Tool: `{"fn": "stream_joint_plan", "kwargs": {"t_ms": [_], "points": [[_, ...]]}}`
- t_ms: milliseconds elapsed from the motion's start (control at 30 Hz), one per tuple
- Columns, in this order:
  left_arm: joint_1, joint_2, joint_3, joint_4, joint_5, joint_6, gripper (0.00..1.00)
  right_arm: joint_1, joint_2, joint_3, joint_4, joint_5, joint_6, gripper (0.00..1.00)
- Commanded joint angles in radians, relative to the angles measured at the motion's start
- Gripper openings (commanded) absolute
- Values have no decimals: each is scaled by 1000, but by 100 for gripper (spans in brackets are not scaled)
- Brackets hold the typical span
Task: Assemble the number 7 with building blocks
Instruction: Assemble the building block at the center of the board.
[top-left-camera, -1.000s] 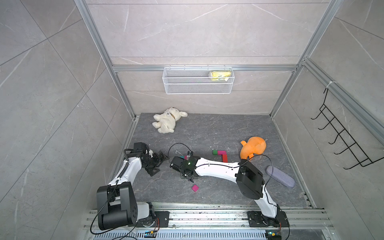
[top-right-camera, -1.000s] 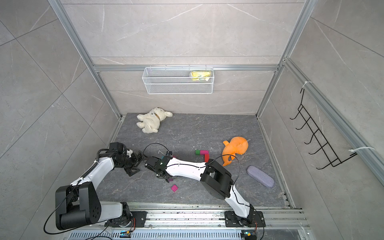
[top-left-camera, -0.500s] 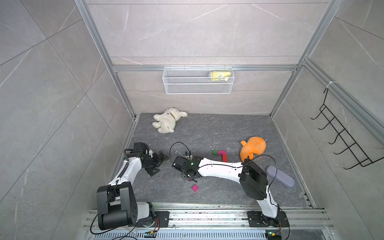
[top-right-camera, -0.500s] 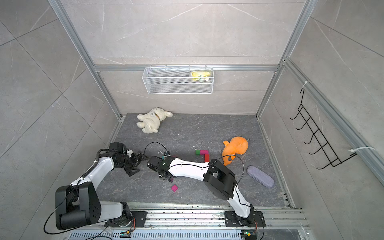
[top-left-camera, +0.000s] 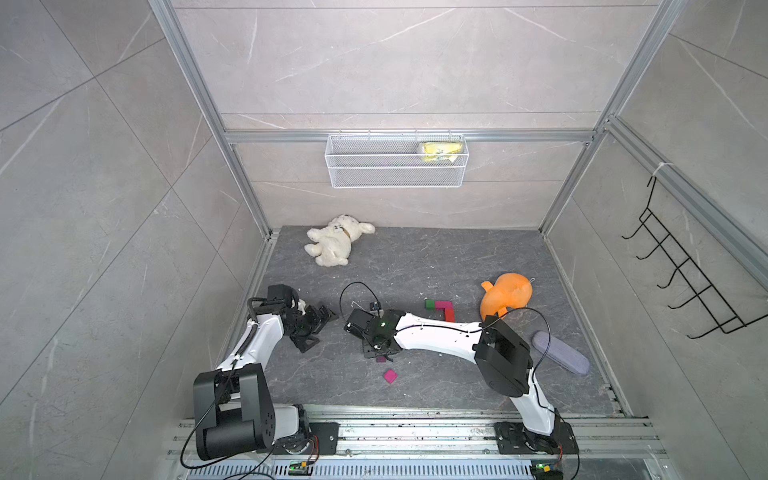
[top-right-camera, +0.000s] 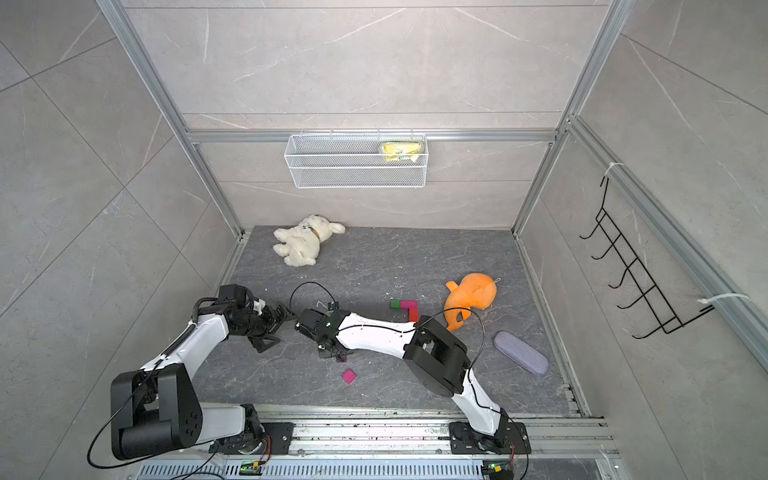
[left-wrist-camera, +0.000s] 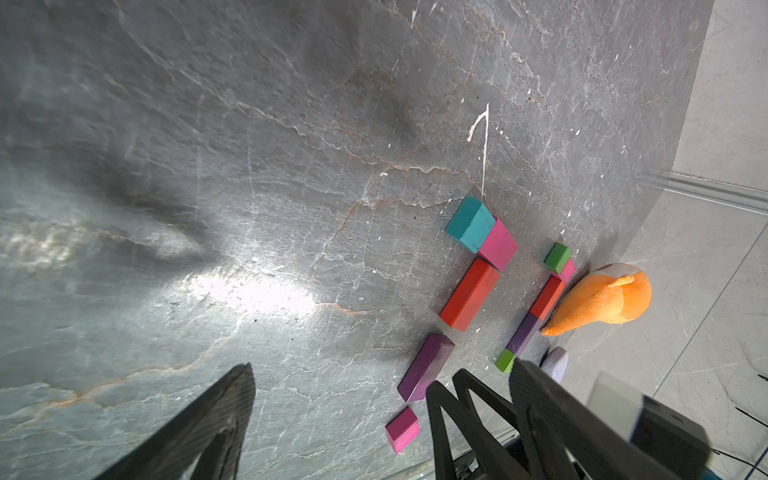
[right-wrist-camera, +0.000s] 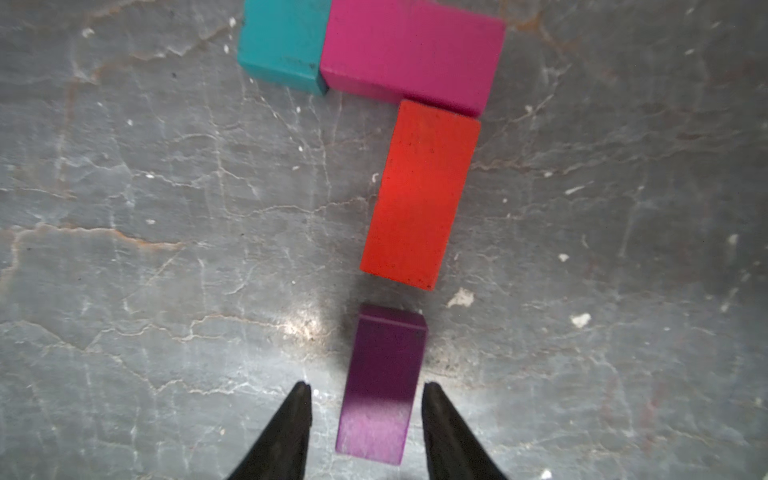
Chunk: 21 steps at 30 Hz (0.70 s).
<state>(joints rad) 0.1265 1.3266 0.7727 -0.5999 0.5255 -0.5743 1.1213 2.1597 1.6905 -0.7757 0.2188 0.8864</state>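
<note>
Right gripper (right-wrist-camera: 366, 386) part-open astride purple block (right-wrist-camera: 386, 353), not gripping | beyond jaws: teal block (right-wrist-camera: 282, 41), magenta block (right-wrist-camera: 411, 54), red block (right-wrist-camera: 419, 195) joined | left gripper (left-wrist-camera: 345, 374) wide, empty | outstanding: purple block, pink square (left-wrist-camera: 402, 429).

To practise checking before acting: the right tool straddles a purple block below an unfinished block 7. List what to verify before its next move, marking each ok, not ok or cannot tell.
1. Purple block lies between the fingers of the right tool: ok.
2. Grip closed on it: not ok, a gap shows beside the block.
3. Purple block joined to the red block: not ok, they lie apart.
4. Red block against the magenta block, which adjoins the teal block: ok.
5. Left tool open, holding nothing: ok.
6. Loose pink square apart from the purple block: ok.
</note>
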Motion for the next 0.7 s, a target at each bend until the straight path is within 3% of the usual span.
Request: {"fn": "stream_joint_plan", "kwargs": {"t_ms": [0,667], "points": [[-5,8,10,-11,2,28,100,-6,28,21,-36,-13,17,46],[-6,3,8,-12,-1,28,100,-11,77,58,-87,-30,58,35]]}}
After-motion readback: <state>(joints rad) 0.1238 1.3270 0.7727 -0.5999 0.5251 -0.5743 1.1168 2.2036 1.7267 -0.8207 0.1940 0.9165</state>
